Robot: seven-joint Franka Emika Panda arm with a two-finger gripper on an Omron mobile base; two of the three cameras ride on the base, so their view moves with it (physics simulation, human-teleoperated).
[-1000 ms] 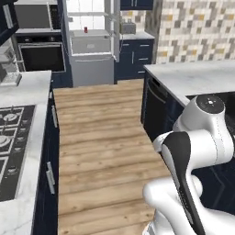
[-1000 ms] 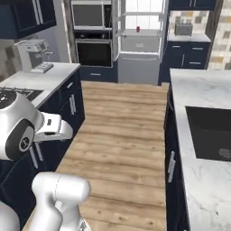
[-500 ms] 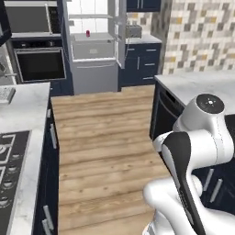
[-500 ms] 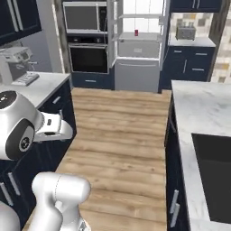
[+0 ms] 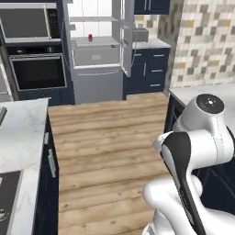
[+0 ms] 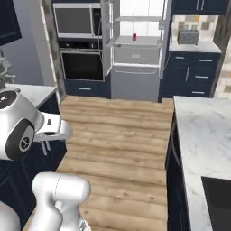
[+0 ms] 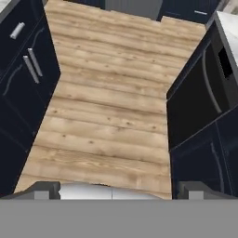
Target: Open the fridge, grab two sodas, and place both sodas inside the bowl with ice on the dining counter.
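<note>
Fridge [image 5: 98,50]: grey brushed-metal appliance at the far end of the wood-floored aisle, upper doors swung open on a white interior with pale shelves; the grey lower drawer front is shut. Soda [image 5: 90,37]: one small red can standing upright on a fridge shelf, left of centre; also seen from the right base view [image 6: 134,36]. No second can can be made out.

No legible text, brand, number or sign appears on any surface. The red soda can [image 5: 90,37] on the fridge [image 5: 96,55] shelf carries no mark that can be made out at this distance. The oven [image 6: 83,65] front and toaster [image 6: 188,36] show no readable lettering.
</note>
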